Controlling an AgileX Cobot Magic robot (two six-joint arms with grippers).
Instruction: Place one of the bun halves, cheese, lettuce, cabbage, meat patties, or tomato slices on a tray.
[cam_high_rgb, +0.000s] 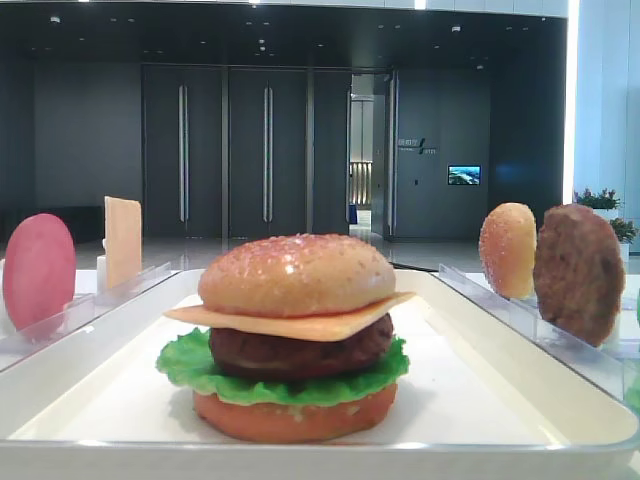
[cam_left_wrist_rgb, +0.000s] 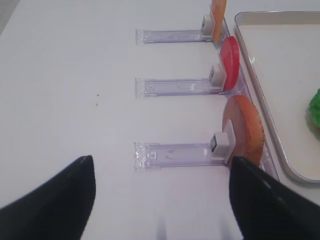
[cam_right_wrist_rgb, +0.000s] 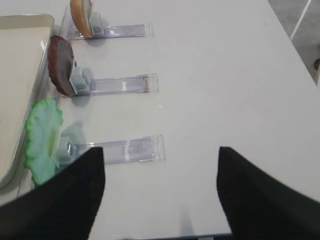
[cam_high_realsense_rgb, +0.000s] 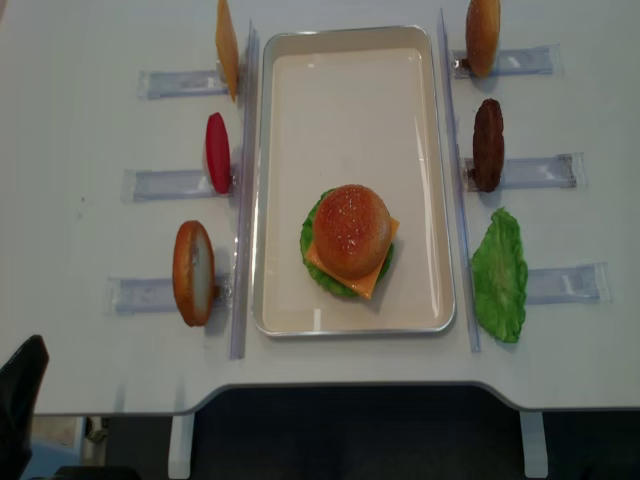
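Observation:
On the white tray (cam_high_realsense_rgb: 350, 80) stands a stacked burger. A bun half (cam_high_realsense_rgb: 351, 228) tops it, over cheese (cam_high_rgb: 300, 322), a meat patty (cam_high_rgb: 300, 352), lettuce (cam_high_rgb: 200, 365) and a reddish-orange disc (cam_high_rgb: 295, 415). Left of the tray a cheese slice (cam_high_realsense_rgb: 227, 47), a tomato slice (cam_high_realsense_rgb: 217, 152) and a bun half (cam_high_realsense_rgb: 193, 273) stand upright in racks. On the right are a bun half (cam_high_realsense_rgb: 483, 36), a patty (cam_high_realsense_rgb: 488, 145) and a lettuce leaf (cam_high_realsense_rgb: 499, 275). Cabbage is out of view. My left gripper (cam_left_wrist_rgb: 161, 165) and right gripper (cam_right_wrist_rgb: 161, 152) hang open over bare table, holding nothing.
Clear slotted racks (cam_high_realsense_rgb: 160, 182) (cam_high_realsense_rgb: 545, 170) lie on the white table on both sides of the tray, and long clear strips (cam_high_realsense_rgb: 242, 200) run along its sides. The table's front edge (cam_high_realsense_rgb: 330, 385) is near. A dark arm part (cam_high_realsense_rgb: 20, 395) shows at the bottom left.

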